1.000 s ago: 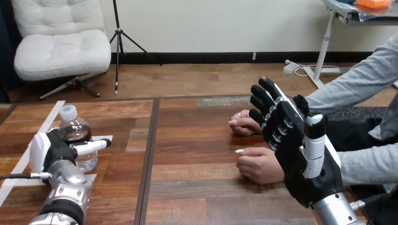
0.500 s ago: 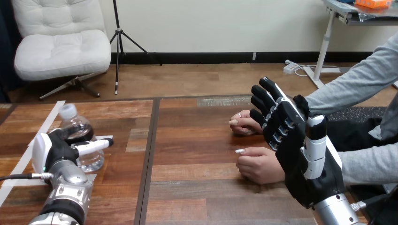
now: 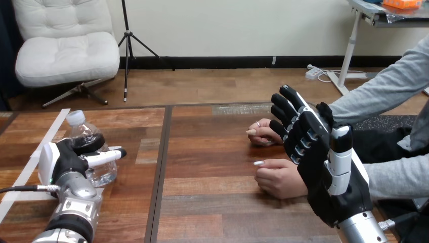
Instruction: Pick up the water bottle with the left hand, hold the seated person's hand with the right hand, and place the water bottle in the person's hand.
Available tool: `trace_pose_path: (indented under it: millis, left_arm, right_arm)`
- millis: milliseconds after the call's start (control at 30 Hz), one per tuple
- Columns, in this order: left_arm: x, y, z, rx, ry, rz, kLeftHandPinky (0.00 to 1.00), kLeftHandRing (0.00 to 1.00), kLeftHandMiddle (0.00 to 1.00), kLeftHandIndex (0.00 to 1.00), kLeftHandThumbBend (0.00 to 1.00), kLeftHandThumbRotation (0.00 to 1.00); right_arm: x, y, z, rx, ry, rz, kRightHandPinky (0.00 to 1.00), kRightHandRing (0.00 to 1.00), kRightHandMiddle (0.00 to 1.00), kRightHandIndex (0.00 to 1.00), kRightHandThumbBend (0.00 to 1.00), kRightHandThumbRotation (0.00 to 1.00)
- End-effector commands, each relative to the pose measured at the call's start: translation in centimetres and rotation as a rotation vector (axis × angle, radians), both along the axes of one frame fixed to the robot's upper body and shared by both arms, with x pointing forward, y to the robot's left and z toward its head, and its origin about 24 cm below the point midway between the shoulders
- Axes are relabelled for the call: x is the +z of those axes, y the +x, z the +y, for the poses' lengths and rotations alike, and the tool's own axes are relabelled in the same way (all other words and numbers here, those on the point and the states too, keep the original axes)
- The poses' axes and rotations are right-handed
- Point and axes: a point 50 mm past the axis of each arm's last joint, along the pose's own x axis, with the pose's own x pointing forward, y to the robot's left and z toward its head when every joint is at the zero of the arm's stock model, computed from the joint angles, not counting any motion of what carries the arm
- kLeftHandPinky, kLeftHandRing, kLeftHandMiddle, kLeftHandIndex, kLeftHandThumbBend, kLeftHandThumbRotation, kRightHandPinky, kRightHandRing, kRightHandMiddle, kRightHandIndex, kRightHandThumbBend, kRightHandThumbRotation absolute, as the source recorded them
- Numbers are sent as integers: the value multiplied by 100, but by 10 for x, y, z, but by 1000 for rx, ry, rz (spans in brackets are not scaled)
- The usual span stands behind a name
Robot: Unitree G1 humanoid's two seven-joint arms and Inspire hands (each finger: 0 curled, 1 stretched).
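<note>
The left hand (image 3: 66,159) curls round the bottle (image 3: 85,132), its long axis leaning, cap up and leftward; the right hand (image 3: 316,152), fingers straight and spread, stands beside the person's hands (image 3: 278,178).

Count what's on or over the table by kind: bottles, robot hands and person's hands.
Bottles: 1, the water bottle
Robot hands: 2, left hand, right hand
Person's hands: 2, farther hand, nearer hand
Total: 5

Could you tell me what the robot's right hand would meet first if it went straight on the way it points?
Probably nothing on the table: the robot's open black-and-white right hand points over the person's hands, toward the far side of the room; depth is unclear.
</note>
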Motion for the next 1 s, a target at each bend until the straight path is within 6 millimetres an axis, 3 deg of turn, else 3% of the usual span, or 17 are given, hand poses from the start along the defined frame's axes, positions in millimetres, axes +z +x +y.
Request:
trace_pose_path:
  millis: [0, 33, 300, 967]
  left_arm:
    - [28, 22, -10, -32, 42, -95, 28, 39, 47, 62, 89, 0]
    - [28, 22, -10, -30, 43, -98, 26, 35, 44, 58, 88, 0]
    - [29, 23, -12, -30, 45, -121, 27, 35, 42, 47, 83, 0]
    - [30, 23, -17, -37, 47, -162, 28, 35, 41, 45, 80, 0]
  right_arm:
    - [20, 4, 5, 12, 19, -97, 100, 100, 97, 97, 100, 100]
    - [20, 4, 5, 12, 20, -96, 100, 100, 97, 97, 100, 100]
    - [19, 4, 5, 10, 22, -96, 100, 100, 97, 97, 100, 100]
    - [18, 4, 6, 10, 21, -95, 100, 99, 96, 96, 100, 100]
